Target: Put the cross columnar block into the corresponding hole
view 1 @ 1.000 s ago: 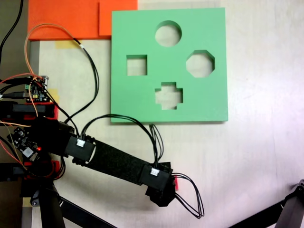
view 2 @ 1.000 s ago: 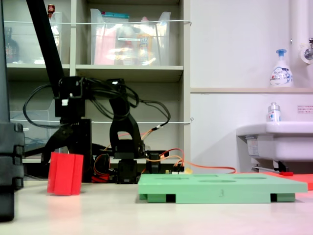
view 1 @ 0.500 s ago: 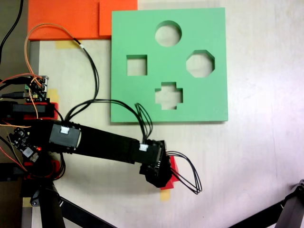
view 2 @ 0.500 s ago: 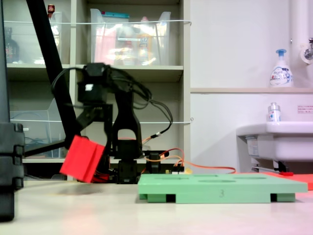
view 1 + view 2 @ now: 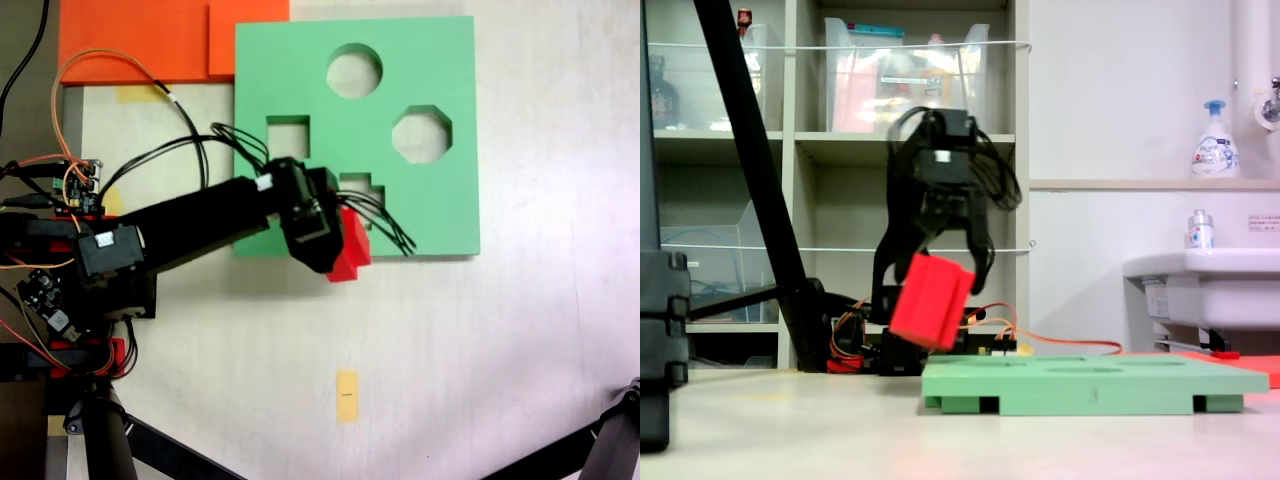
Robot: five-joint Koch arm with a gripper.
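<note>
- Nearest to you in the second exterior view, the pale table (image 5: 790, 430) runs across the foreground, and a dark post stands at the second exterior view's left edge.
- In the first exterior view you see a small yellow tape mark (image 5: 346, 395) on the table, well apart from the arm.
- Your gripper (image 5: 940, 262) is clenched on the red cross block (image 5: 931, 301), which hangs in the air, tilted, clear of the table.
- In the second exterior view the red cross block sits just above the green board's (image 5: 1090, 385) left end, its lower corner close to the board's top; you cannot tell whether they touch.
- In the first exterior view the red cross block (image 5: 346, 248) shows beside the black gripper (image 5: 325, 240), over the green board's (image 5: 440, 215) lower edge and partly over bare table.
- The cross hole (image 5: 362, 188) lies just above the block in the first exterior view, and the gripper and its wires cover part of it.
- The block is not in the hole.
- The board also has a square hole (image 5: 288, 134), an octagonal hole (image 5: 421, 135) and a round hole (image 5: 354, 70), all unfilled.
- An orange sheet (image 5: 140, 40) lies at the first exterior view's top left, touching the board's corner.
- Farthest back in the second exterior view you have shelves (image 5: 840, 145) with clear bins, a sink (image 5: 1210, 290) and a pump bottle (image 5: 1214, 142).
</note>
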